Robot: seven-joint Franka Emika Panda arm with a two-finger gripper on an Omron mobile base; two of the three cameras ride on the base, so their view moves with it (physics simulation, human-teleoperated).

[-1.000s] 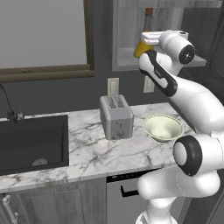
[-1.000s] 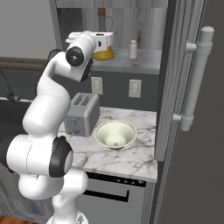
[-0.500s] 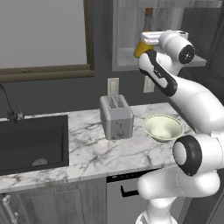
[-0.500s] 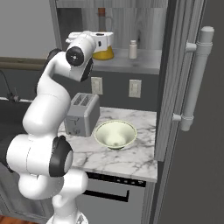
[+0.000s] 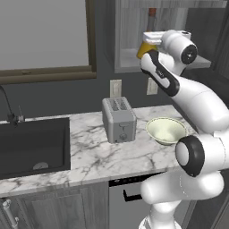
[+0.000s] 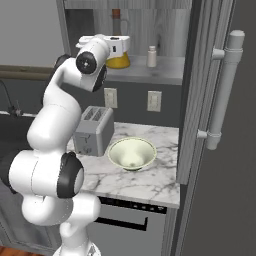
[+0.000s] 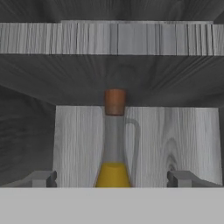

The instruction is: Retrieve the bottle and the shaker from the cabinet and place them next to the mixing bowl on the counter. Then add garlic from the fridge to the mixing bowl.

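Bottle (image 7: 114, 144) and shaker (image 6: 152, 56) both stand on the cabinet (image 6: 150, 70) shelf, while the mixing bowl (image 6: 131, 153) waits alone on the counter (image 6: 150, 175). The gripper (image 7: 113, 178), fully spread and holding nothing, is lined up in front of the bottle; every delivery, garlic included, appears undone.

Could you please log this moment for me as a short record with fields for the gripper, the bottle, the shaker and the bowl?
gripper: open, level with the bottle, still short of it, not closed on it
bottle: upright on the cabinet shelf, stopper in
shaker: upright on the same shelf, right of the bottle in the right base view
mixing bowl: on the counter beside the toaster
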